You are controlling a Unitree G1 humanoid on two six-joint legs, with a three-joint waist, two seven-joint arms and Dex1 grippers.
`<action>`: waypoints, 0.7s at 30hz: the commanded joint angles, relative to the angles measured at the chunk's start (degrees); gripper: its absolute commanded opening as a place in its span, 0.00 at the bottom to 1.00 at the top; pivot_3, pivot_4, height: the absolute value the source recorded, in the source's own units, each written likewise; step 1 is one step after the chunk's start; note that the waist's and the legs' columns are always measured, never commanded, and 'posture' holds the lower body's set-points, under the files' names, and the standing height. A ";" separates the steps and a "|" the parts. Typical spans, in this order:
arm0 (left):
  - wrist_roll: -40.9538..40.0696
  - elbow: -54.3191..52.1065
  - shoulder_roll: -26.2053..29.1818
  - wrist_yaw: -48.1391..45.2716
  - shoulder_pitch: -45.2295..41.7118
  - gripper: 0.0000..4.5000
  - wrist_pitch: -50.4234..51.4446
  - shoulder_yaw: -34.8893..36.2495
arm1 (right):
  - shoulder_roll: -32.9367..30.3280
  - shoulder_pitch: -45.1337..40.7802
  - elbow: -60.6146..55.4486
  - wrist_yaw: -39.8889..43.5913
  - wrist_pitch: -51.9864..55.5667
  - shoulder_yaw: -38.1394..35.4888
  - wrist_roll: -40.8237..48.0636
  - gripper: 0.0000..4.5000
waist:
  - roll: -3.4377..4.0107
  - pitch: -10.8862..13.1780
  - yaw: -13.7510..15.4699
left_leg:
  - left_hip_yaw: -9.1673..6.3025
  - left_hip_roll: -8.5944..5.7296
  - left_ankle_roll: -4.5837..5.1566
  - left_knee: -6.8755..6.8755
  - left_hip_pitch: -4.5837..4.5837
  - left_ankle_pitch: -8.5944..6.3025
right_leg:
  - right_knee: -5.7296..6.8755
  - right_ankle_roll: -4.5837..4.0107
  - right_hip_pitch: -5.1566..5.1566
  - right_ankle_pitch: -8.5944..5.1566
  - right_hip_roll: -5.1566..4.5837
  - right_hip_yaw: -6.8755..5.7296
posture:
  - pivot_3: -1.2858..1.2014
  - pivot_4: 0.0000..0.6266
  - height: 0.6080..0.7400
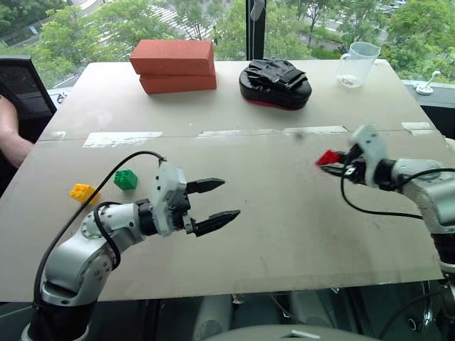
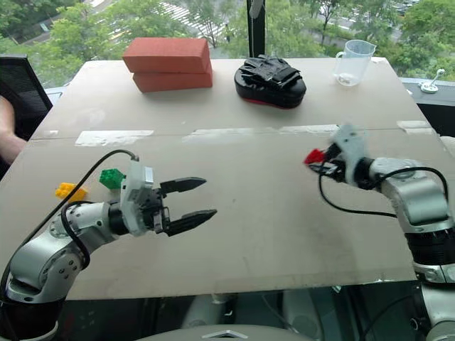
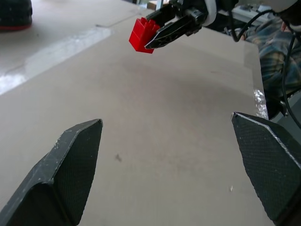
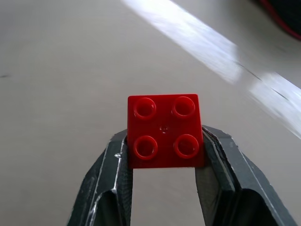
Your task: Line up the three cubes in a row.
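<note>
My right gripper [image 1: 334, 162] is shut on the red cube [image 4: 164, 130], held above the table's right half with its four studs facing the wrist camera. The same red cube [image 3: 142, 35] hangs in the air ahead of my left gripper. The green cube [image 1: 126, 179] and the yellow cube [image 1: 83, 192] lie side by side on the table at the left. My left gripper [image 1: 217, 204] hovers open and empty to the right of the green cube, its fingers [image 3: 70, 169] spread wide.
Two stacked red-orange bricks [image 1: 173, 65] sit at the back left, a black padded mitt [image 1: 275, 83] at the back centre, a clear measuring cup [image 1: 355, 64] at the back right. A person's arm [image 1: 11, 138] rests past the table's left edge. Tape strips [image 1: 121, 138] cross the table [image 1: 270, 234].
</note>
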 commanded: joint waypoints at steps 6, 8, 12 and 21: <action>-3.66 -2.55 6.06 -5.78 4.83 1.00 1.06 7.30 | 6.14 -13.80 16.33 13.33 -12.42 12.83 -8.99 0.29 | -0.10 0.13 0.30 | -0.17 -0.03 -0.01 0.09 -0.04 0.00 | 0.00 -0.24 -0.01 0.16 -0.05 0.18 | 0.52 0.24 1.00; -3.65 -3.09 6.16 -5.62 5.79 1.00 1.05 8.14 | 7.12 -15.44 19.58 14.85 -14.39 13.42 -10.29 0.29 | -0.14 0.20 1.04 | -0.19 -0.06 -0.03 0.09 -0.09 -0.01 | -0.02 -0.24 -0.02 0.17 -0.06 0.21 | 0.52 0.24 1.00; -3.60 -4.12 6.15 -5.23 7.84 1.00 0.94 9.51 | 9.42 -18.43 25.12 17.70 -17.13 14.44 -12.51 0.29 | -0.12 0.26 0.91 | -0.17 -0.06 -0.06 0.05 -0.11 -0.02 | -0.05 -0.03 -0.05 0.28 -0.06 0.25 | 0.52 0.24 1.00; -3.70 -5.55 5.58 -3.78 9.82 1.00 0.82 10.86 | 13.01 -21.77 31.73 19.96 -18.57 14.00 -15.51 0.29 | -0.09 0.28 0.84 | -0.15 -0.06 -0.07 0.02 -0.06 -0.03 | -0.01 -0.05 -0.08 0.30 -0.03 0.27 | 0.52 0.24 1.00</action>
